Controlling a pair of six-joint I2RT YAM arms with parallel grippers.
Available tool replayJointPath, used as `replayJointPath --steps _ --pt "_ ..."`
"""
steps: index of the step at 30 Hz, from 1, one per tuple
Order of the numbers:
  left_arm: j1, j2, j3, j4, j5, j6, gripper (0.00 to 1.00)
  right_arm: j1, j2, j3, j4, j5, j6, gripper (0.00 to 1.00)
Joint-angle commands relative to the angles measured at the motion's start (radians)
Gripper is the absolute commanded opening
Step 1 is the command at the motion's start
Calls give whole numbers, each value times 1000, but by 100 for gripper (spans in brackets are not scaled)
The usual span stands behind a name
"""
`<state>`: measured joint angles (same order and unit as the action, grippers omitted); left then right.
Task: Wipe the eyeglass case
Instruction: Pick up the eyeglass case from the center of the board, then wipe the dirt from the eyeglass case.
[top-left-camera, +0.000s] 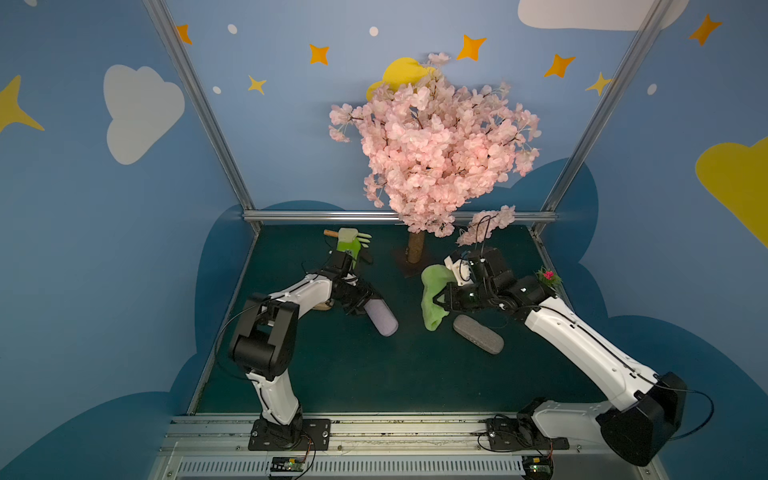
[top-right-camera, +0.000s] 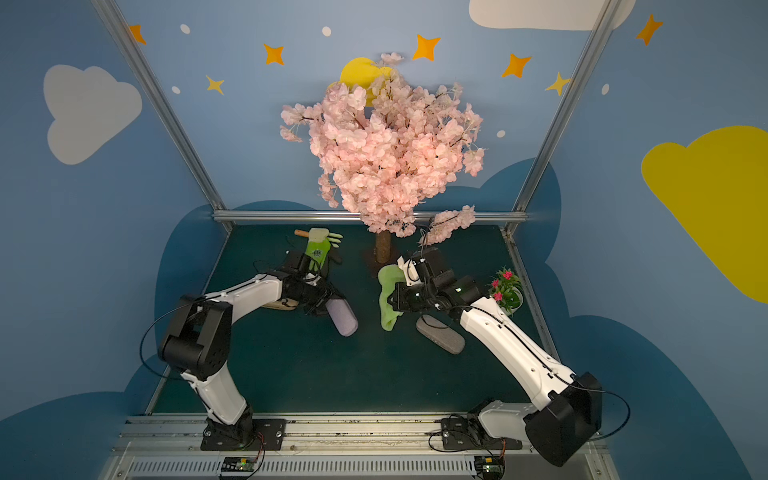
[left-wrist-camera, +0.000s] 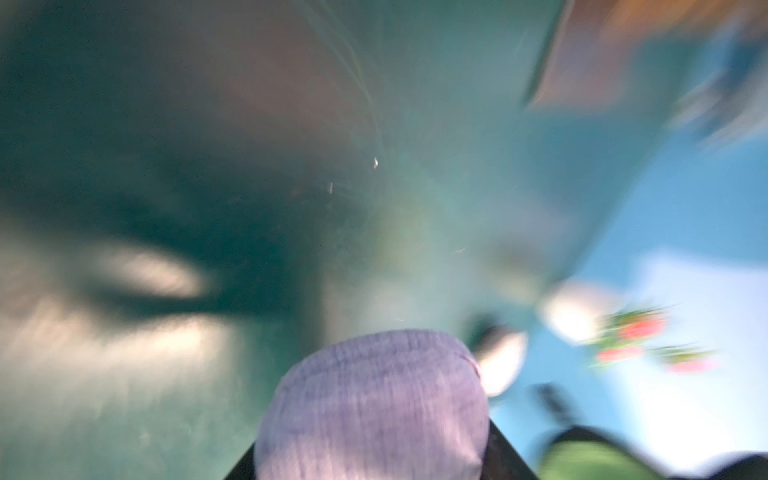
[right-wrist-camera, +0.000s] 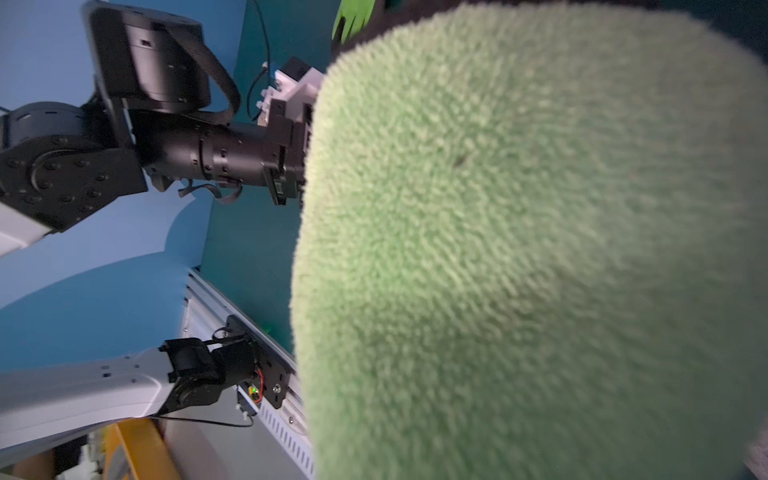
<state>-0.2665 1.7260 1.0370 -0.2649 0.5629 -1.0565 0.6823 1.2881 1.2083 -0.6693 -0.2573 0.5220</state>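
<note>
In both top views we see blue walls (top-left-camera: 291, 124) painted with orange stars (top-left-camera: 319, 54), a white cloud (top-left-camera: 141, 112) at the upper left of the frame and a yellow cloud (top-left-camera: 735, 178) at the right edge. Shiny metal poles (top-left-camera: 199, 104) stand in the back corners. A big pink tree (top-left-camera: 436, 145) rises in the middle above the dark green floor (top-left-camera: 353, 365).

You've got 2 fabric cases: the lilac case (top-left-camera: 382, 320) is held by 1 end, tilted; the grey case (top-left-camera: 478, 334) lies flat, just beside the dangling fuzzy green cloth (top-left-camera: 431, 305).
</note>
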Motion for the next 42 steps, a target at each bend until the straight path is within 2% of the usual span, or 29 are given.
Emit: replayJointPath --steps 1,3,8,10,13,15,21,23,27,30,33,35,37,42 --pt "-16 -67 -130 411 90 -455 3 119 19 39 48 140 -65 0" --pt "-17 -97 -162 466 75 -527 3 193 77 94 48 189 -84 0" --pt "-22 -181 -193 453 40 -602 3 357 323 371 -85 281 -140 0" --pt "-20 -223 -201 449 46 -625 3 379 426 481 -190 312 -162 0" --pt "-11 -278 -208 416 77 -640 3 351 531 580 -370 382 -145 0" --pt "-1 -311 -234 426 100 -660 3 317 508 531 -378 407 -152 0" --pt "45 -388 -302 403 143 -645 3 160 280 299 -317 448 -140 0" --pt "53 -397 -310 397 154 -634 3 115 225 267 -291 376 -128 0" --pt "50 -391 -327 442 173 -644 3 108 118 241 -109 114 -143 0" --pt "42 -381 -325 506 187 -674 3 114 91 196 92 -22 15 0" --pt "26 -368 -321 588 187 -715 3 133 145 124 301 -109 197 0" --pt "17 -365 -328 660 181 -754 3 127 183 101 348 -145 303 0" --pt "16 -364 -341 731 174 -799 3 101 193 69 370 -219 353 0" --pt "34 -339 -359 898 141 -856 3 44 89 -183 519 -318 502 0"
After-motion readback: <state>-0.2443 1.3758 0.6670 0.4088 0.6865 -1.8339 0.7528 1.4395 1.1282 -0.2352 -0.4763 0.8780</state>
